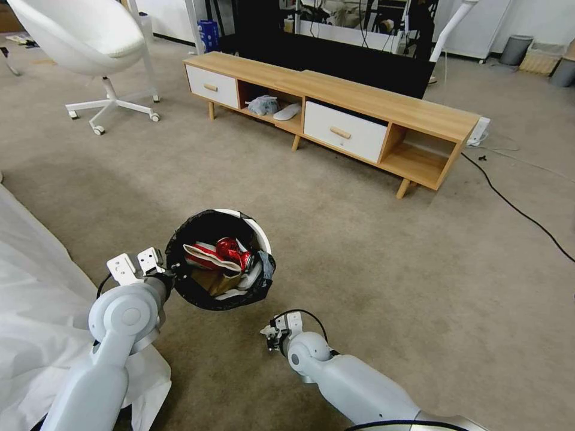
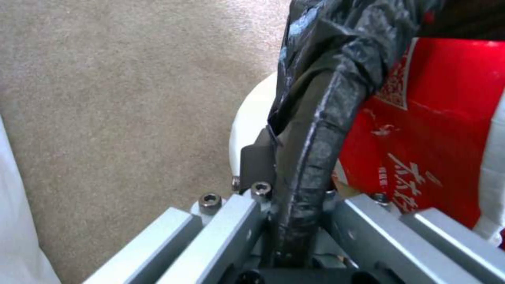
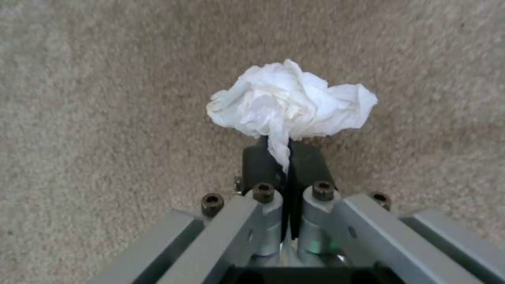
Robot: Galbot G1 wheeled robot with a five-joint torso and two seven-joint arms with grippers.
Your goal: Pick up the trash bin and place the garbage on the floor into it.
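Over the carpet, left pincer clamps the trash bin rim; right pincer pinches tissue.

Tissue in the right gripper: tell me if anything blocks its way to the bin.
Nothing visible does. The right gripper pinches the tissue over bare carpet, and the bin, held by the left gripper, has its mouth open, partly filled.

wrapper: red snack wrapper in the bin | white Chinese characters; QR-like code; not legible
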